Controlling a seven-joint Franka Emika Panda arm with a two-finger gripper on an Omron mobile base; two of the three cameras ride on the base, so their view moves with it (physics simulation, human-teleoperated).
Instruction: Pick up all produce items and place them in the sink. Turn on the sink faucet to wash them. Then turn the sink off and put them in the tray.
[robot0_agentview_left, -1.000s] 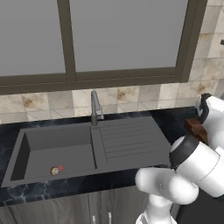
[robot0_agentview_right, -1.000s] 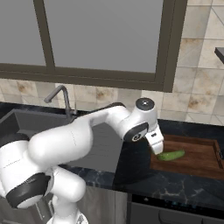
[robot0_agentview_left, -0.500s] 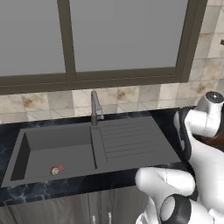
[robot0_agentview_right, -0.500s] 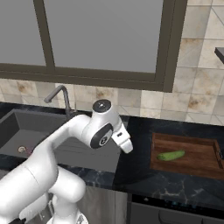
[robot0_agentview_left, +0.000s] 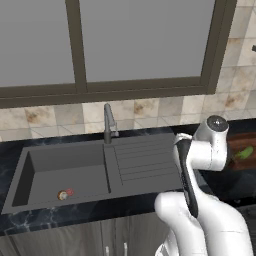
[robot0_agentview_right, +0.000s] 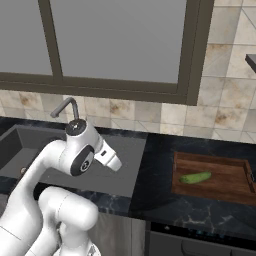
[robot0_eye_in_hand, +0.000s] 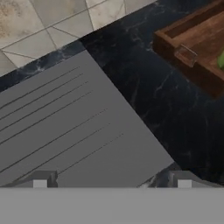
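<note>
At the far left, the sink (robot0_agentview_left: 55, 165) is a dark grey matte rectangular basin sunk in the black marbled bench (robot0_agentview_right: 165, 200). On its floor lies the small round tan-brown item (robot0_agentview_left: 62, 195), just beside a small red item. Behind the basin's right corner rises the sink faucet (robot0_agentview_left: 108, 122), a slim grey metal tap with a curved spout. To the right runs the ridged drainboard (robot0_eye_in_hand: 65, 131), its parallel grooves fine and shallow against the flat matte surface. Over the drainboard's right edge hangs the gripper (robot0_eye_in_hand: 111, 180), its two small light grey finger tips (robot0_eye_in_hand: 40, 180) set wide apart with nothing between them. Further right, beyond a strip of veined black bench, sits the tray (robot0_agentview_right: 220, 192), brown wood with plank-like slats and a raised rim. The green oblong cucumber-like vegetable (robot0_agentview_right: 195, 177) lies on the slats, toward the tray's left end. Beige mottled tiles (robot0_agentview_left: 150, 107) line the wall behind.
</note>
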